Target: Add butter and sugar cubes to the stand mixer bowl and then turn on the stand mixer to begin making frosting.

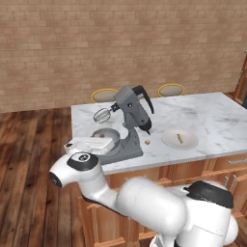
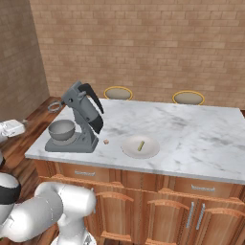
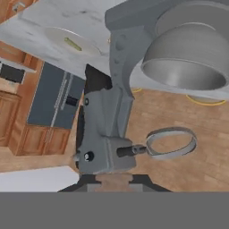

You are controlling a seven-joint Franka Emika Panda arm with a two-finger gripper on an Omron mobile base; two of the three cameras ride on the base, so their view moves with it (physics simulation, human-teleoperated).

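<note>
Left base view
Surface (image 1: 212, 116): white marble island top over wood cabinets, brick wall behind.
Stand mixer (image 1: 126, 126): near the left end of the surface, head tilted back, wire whisk (image 1: 102, 115) raised and pointing left.
Stand mixer bowl (image 1: 107, 136): seated on the mixer's base, below the whisk; the arm's white hand partly covers it.
Plate (image 1: 179, 140): pale, right of the mixer, a small greenish stick on it.
Small tan cube (image 1: 147, 142): on the surface between mixer base and plate.

Right base view
Stand mixer (image 2: 82, 122): at the surface's left end, head tipped up.
Stand mixer bowl (image 2: 61, 129): on the base; contents cannot be told.
Stools (image 2: 118, 93): two round seats behind the surface.

Hand view
Jaws: nearly together; whether anything is held cannot be told.
Stand mixer (image 3: 105, 129): close, scene rolled over.
Stand mixer bowl (image 3: 188, 62): upper right.
Butter: not made out.
</note>
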